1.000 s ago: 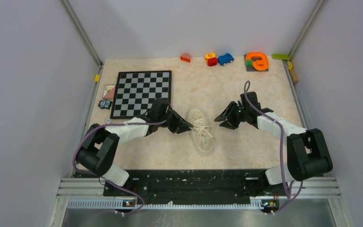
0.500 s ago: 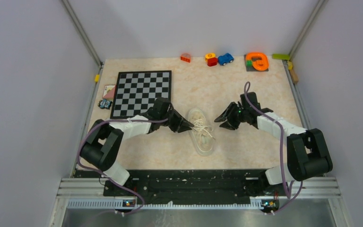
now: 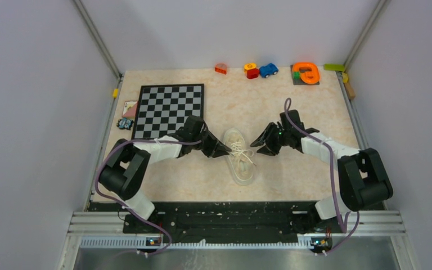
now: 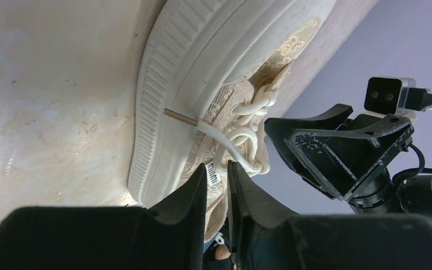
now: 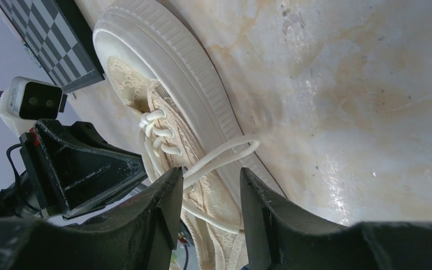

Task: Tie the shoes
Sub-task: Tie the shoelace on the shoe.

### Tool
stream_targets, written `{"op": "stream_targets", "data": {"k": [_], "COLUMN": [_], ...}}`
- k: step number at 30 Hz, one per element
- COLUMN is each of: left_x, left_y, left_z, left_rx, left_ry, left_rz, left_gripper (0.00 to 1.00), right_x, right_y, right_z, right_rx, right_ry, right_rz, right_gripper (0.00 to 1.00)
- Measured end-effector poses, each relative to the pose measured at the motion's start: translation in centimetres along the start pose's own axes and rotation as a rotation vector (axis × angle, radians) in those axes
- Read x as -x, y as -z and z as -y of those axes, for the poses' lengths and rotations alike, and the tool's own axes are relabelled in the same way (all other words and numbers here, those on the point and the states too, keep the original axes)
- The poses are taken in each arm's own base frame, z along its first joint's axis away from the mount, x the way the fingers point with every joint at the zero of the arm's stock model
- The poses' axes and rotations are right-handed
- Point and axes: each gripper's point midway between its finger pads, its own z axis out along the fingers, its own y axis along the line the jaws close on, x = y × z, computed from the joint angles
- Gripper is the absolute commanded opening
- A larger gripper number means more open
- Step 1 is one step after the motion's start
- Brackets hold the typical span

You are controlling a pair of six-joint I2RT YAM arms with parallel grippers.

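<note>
The shoe (image 3: pixel 239 157) lies on the worktop (image 3: pixel 292 174) between both arms. Right jaws stand apart, facing a lace loop (image 5: pixel 225 152); left jaws sit nearly together at a strand (image 4: pixel 214 132) (pinched or not, I cannot tell). Each should close firmly on its lace before pulling outward.

- Bright, even light from overhead; the top view is sharp, with only soft, short shadows.
- Close up, the worktop (image 5: pixel 365 185) shows a pale sheen.
- The near fingers (image 5: pixel 146 230) look dark and slightly blurred.
</note>
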Motion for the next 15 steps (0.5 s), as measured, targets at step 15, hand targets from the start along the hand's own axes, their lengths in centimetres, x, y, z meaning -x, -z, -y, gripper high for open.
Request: {"op": "stream_targets", "data": {"k": [15], "left_x": [0.1], "left_y": [-0.5], "left_z": [0.0], "left_rx": [0.004], "left_ry": [-0.015], "left_rz": [-0.013], "left_gripper": [0.26], "right_x": [-0.6], "right_y": [-1.6], "right_z": [-0.2], "right_rx": [-0.015], "right_ry": [-0.007], "right_rz": [-0.034], "right_gripper": [0.45]}}
